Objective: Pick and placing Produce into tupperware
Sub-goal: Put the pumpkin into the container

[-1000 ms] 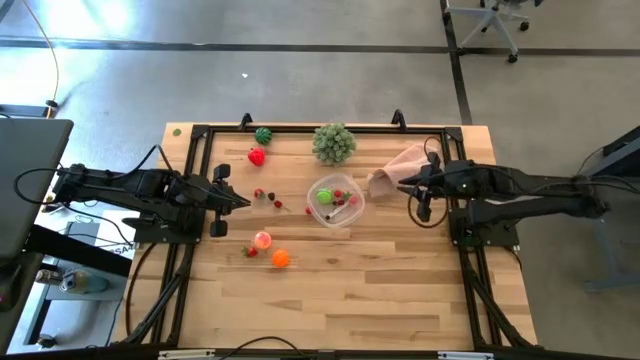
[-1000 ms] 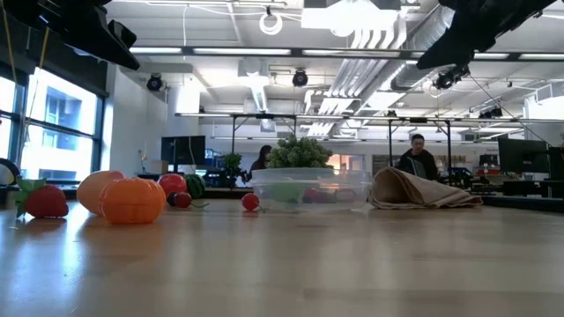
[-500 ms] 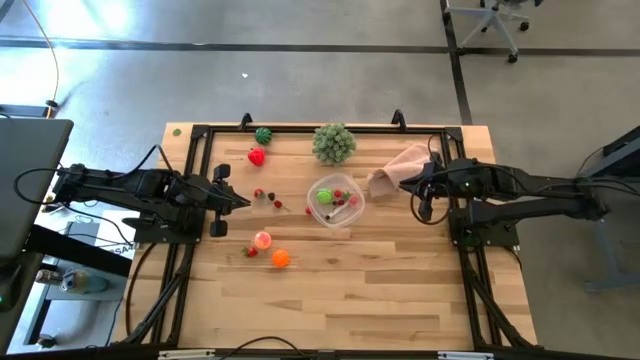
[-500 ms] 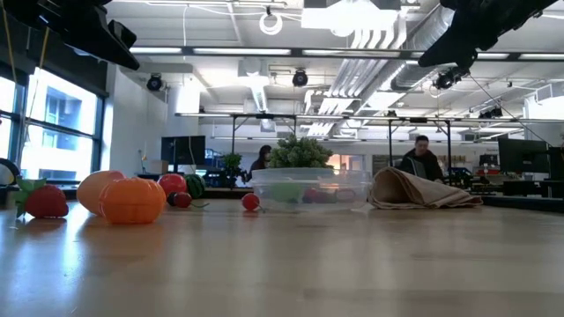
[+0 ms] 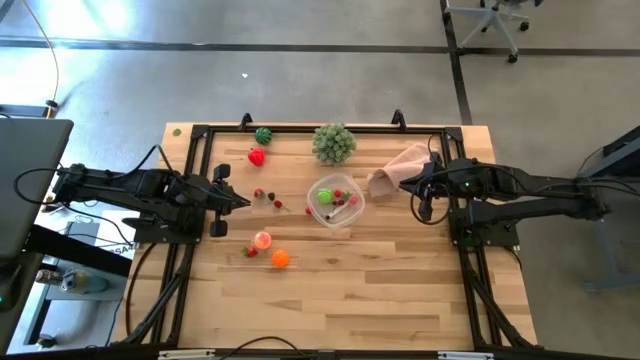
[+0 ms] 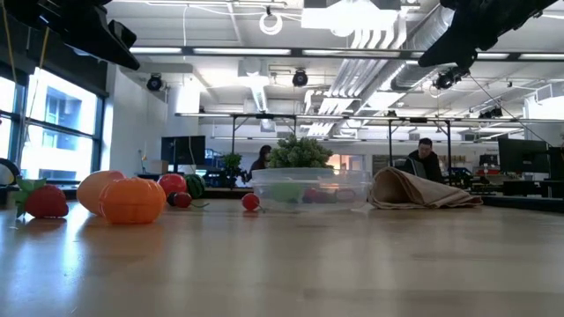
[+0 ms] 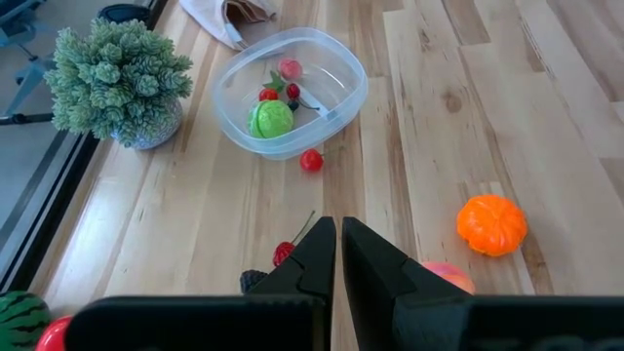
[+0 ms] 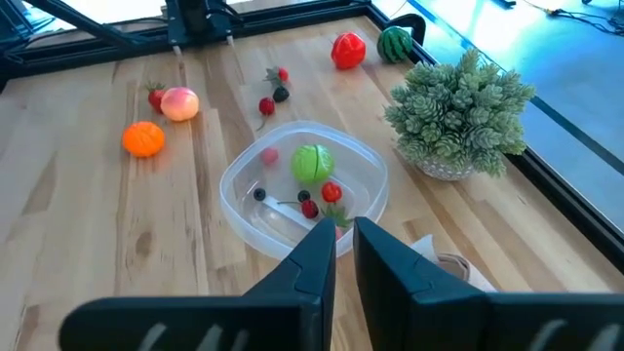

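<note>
The tupperware (image 5: 335, 202) stands mid-table on its base, a clear round tub holding a bright green ball (image 7: 270, 118) and a few small red pieces. More produce lies loose on the wood: an orange piece (image 5: 281, 259), a pink one (image 5: 262, 240), a red one (image 5: 257, 156), a dark green one (image 5: 263, 135) and small red bits (image 5: 270, 198). My left gripper (image 5: 245, 203) hangs shut above the table's left side and holds nothing. Above the right side, my right gripper (image 5: 402, 184) is shut and holds nothing, near the tupperware.
A pale green leafy ball (image 5: 334, 143) stands at the far edge behind the tupperware. A pink cloth (image 5: 400, 165) lies crumpled at the far right, under my right arm. A black frame (image 5: 300, 128) runs round the table. Bare wood fills the near half.
</note>
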{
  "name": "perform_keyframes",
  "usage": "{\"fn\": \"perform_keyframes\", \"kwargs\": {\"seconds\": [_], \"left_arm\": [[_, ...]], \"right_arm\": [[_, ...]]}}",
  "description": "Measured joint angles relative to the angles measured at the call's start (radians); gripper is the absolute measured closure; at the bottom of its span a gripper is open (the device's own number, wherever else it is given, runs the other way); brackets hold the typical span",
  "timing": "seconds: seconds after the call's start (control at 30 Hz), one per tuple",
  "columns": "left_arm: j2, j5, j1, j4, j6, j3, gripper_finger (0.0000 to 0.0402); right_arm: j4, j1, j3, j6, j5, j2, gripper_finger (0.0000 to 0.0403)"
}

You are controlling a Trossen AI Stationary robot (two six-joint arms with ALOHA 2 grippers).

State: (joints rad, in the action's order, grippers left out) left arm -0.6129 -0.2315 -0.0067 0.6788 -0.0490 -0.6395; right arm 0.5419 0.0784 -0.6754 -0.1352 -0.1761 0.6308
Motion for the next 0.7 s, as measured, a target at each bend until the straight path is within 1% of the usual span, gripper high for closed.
{"fn": "perform_keyframes", "kwargs": {"seconds": [0.13, 0.2, 0.27, 0.4, 0.53, 0.7], "left_arm": [[0.000, -0.049, 0.000, -0.036, -0.003, 0.000, 0.0387], [0.000, -0.048, 0.000, -0.048, 0.004, 0.000, 0.0387], [0.000, -0.019, 0.000, -0.075, 0.021, 0.000, 0.0387], [-0.009, 0.079, 0.000, -0.169, 0.226, 0.000, 0.0387], [-0.019, 0.104, 0.000, -0.289, 0.404, 0.000, 0.0387], [-0.024, 0.109, 0.000, -0.325, 0.451, 0.000, 0.0387]], "right_arm": [[0.000, 0.000, 0.000, 0.005, 0.000, 0.000, 0.0373], [0.000, 0.000, 0.000, 0.001, 0.000, 0.000, 0.0373], [0.000, 0.000, 0.000, 0.000, 0.000, 0.000, 0.0373], [0.000, 0.000, 0.000, 0.004, -0.002, 0.000, 0.0373], [0.000, 0.000, 0.000, 0.004, -0.003, 0.000, 0.0373], [0.000, 0.000, 0.000, 0.004, -0.003, 0.001, 0.0373]]}}
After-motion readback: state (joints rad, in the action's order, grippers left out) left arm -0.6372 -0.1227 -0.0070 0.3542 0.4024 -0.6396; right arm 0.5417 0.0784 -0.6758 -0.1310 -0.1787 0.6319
